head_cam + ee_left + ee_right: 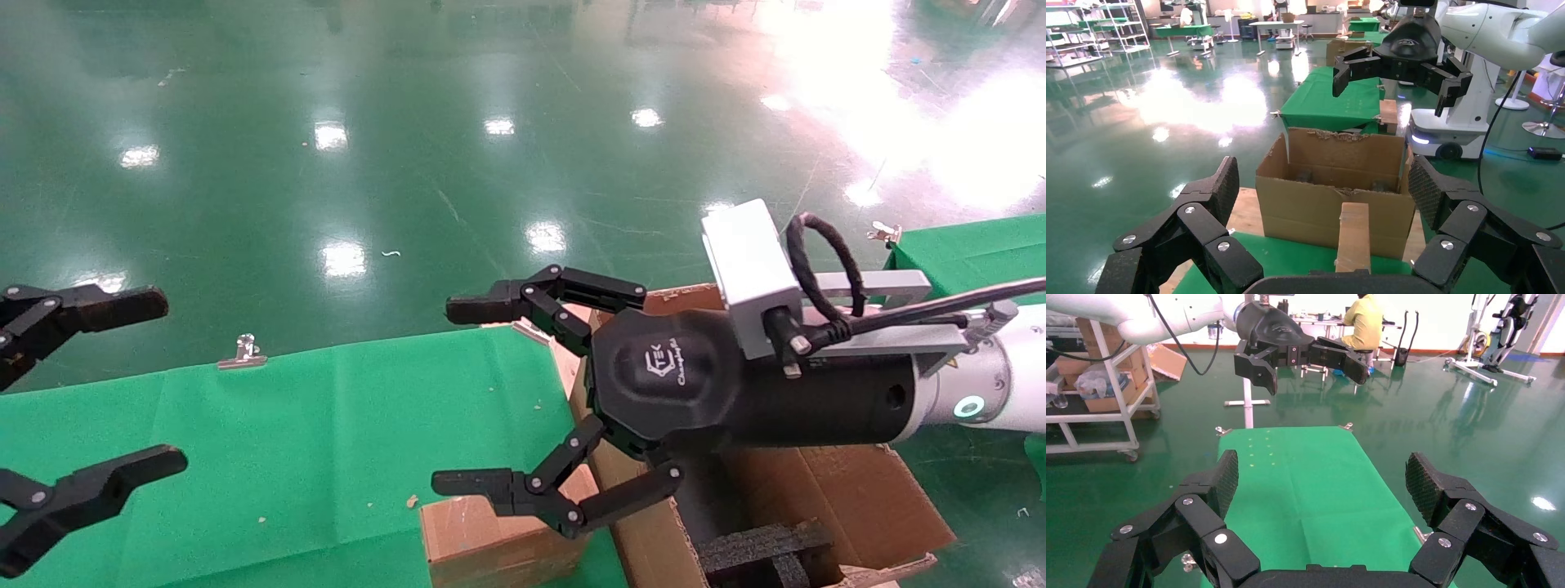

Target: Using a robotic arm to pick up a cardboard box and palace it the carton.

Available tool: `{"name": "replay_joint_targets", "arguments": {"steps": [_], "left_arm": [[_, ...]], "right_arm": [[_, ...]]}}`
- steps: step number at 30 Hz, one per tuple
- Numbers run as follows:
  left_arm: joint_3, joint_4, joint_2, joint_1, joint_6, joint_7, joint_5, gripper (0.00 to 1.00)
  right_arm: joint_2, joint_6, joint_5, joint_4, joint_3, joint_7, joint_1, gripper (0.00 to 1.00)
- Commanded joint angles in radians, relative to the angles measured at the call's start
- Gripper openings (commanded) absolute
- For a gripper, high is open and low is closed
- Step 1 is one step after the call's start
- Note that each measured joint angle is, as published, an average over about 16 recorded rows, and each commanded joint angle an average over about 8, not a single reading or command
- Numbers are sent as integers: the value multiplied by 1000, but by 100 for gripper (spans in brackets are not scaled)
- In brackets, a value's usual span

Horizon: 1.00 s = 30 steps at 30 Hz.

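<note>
The small brown cardboard box lies on the green table, against the outer wall of the large ragged carton. My right gripper, on the white arm with the silver camera block, hangs open and empty above the box and the carton's near wall. In the left wrist view the box stands in front of the carton, with the right gripper above them. My left gripper is open and empty at the far left, over the table's end.
Black foam blocks lie inside the carton. Metal clips hold the green cloth at the table's far edge. A second green table stands at the far right. The shiny green floor lies beyond.
</note>
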Motion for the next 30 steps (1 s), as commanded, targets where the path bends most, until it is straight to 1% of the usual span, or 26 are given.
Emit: {"name": "replay_joint_targets", "arguments": {"steps": [1, 16, 17, 18, 24, 25, 26, 30], "left_arm": [[0, 0, 0, 0, 0, 0, 0, 100], [0, 0, 0, 0, 0, 0, 0, 100], [0, 0, 0, 0, 0, 0, 0, 96], [0, 0, 0, 0, 0, 0, 0, 87], [0, 0, 0, 0, 0, 0, 0, 12], [0, 0, 0, 0, 0, 0, 0, 4], [0, 0, 0, 0, 0, 0, 0, 0], [0, 0, 0, 0, 0, 0, 0, 0]], "right_arm": [[0, 0, 0, 0, 0, 0, 0, 100], [0, 0, 0, 0, 0, 0, 0, 100], [0, 0, 0, 0, 0, 0, 0, 100], [0, 0, 0, 0, 0, 0, 0, 100], [0, 0, 0, 0, 0, 0, 0, 100], [0, 0, 0, 0, 0, 0, 0, 100], [0, 0, 0, 0, 0, 0, 0, 100], [1, 0, -2, -1, 0, 0, 0, 100]]}}
